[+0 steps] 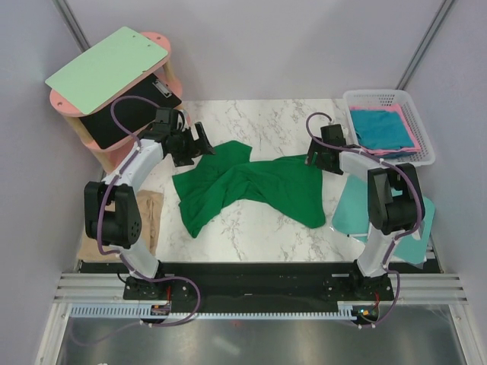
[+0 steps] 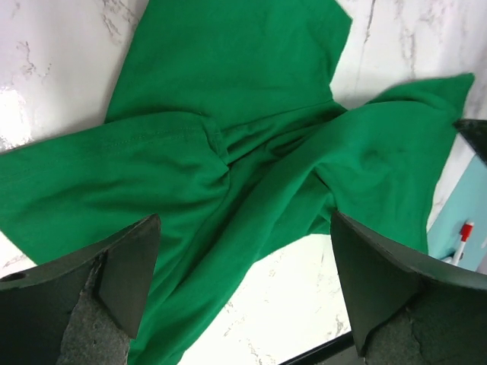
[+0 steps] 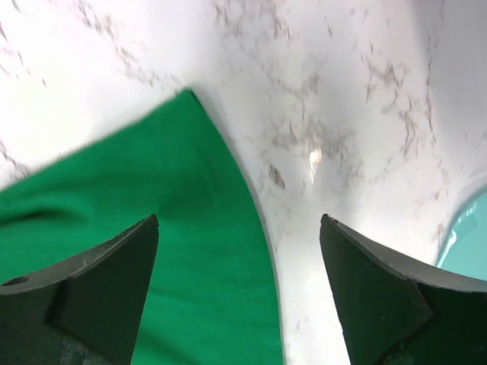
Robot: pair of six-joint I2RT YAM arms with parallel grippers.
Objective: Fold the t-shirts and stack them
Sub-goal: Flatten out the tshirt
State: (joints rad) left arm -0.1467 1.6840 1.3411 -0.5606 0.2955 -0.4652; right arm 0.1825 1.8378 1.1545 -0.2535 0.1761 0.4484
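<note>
The marble table carries the dark green t-shirt, spread out but twisted at its middle, between the two arms. It looks like light, limp cloth that will sag and drag. The best holds are probably its corners or hem edge, pinched against the table. At the far right a white basket holds the teal t-shirt, folded, on the pink t-shirt. The left tool hangs released above the shirt's upper left edge. The right tool, also wide and empty, hovers over the shirt's right edge.
</note>
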